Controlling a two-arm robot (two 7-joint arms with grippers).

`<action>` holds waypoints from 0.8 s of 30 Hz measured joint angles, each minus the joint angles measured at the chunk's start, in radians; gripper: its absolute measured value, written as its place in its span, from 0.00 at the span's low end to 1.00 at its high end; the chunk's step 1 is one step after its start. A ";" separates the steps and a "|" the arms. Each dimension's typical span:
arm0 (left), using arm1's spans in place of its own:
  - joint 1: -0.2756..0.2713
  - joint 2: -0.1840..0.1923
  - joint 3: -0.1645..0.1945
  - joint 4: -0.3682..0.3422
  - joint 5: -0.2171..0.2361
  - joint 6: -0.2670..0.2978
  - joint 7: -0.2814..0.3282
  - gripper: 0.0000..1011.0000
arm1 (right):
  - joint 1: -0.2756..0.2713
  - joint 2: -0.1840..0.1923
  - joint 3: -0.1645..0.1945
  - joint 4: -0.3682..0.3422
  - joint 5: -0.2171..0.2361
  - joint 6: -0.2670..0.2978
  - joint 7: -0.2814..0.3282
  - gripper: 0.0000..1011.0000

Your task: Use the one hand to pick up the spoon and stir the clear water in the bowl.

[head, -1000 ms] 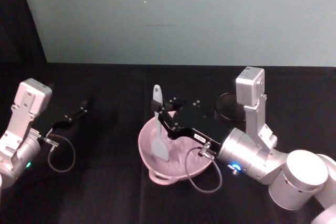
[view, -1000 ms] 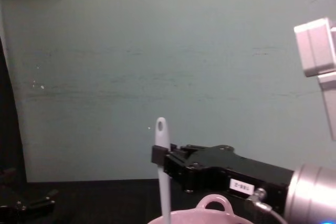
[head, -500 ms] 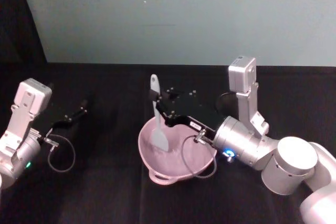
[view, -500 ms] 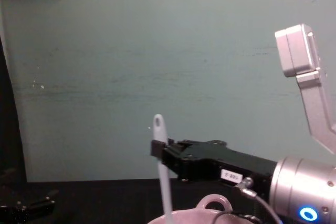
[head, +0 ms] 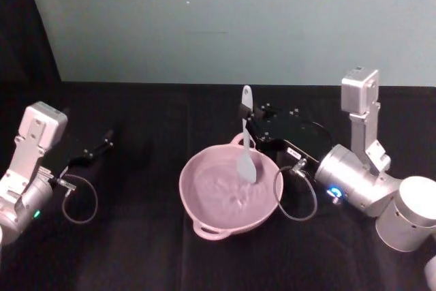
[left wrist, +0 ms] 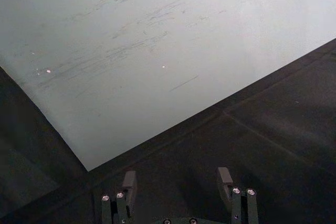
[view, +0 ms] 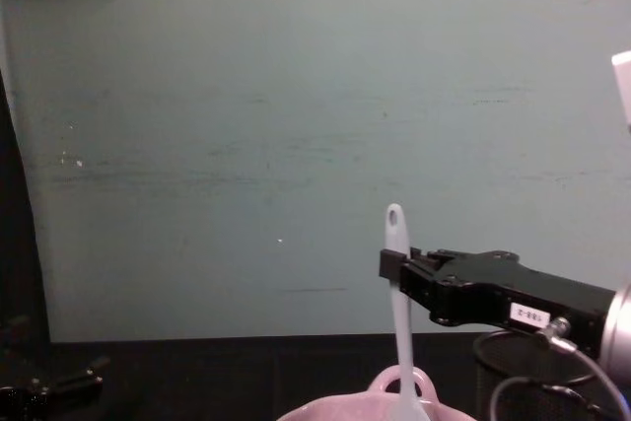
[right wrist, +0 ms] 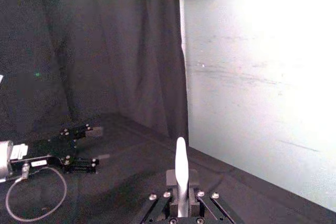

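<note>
White spoon (head: 246, 148) (pinched by right gripper (head: 246, 115)) stands in bowl (head: 204, 199).

right gripper (head: 246, 115): shifts from the bowl's left side to the robot's right, now above the far rim of the bowl (head: 187, 195) | spoon (head: 246, 160): moves with it, upright, head now in the bowl's far right part

White spoon (head: 245, 134) stands upright, head inside the pale pink bowl (head: 183, 186)

Pale teal wall (view: 296, 145) behind a black-draped table (head: 136, 250).
</note>
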 joint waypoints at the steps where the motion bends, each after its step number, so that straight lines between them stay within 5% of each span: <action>1: 0.000 0.000 0.000 0.000 0.000 0.000 0.000 0.99 | -0.004 0.003 0.002 -0.005 0.001 0.002 0.000 0.11; 9: 0.000 0.000 0.000 0.000 0.000 0.000 0.000 0.99 | -0.057 0.022 0.005 -0.073 0.013 0.022 0.002 0.11; 14: 0.000 0.000 0.000 0.000 0.000 0.000 0.000 0.99 | -0.075 0.017 -0.023 -0.104 0.028 0.038 0.026 0.11; 24: 0.000 0.000 0.000 0.000 0.000 0.000 0.000 0.99 | -0.033 -0.032 -0.081 -0.069 0.036 0.035 0.054 0.11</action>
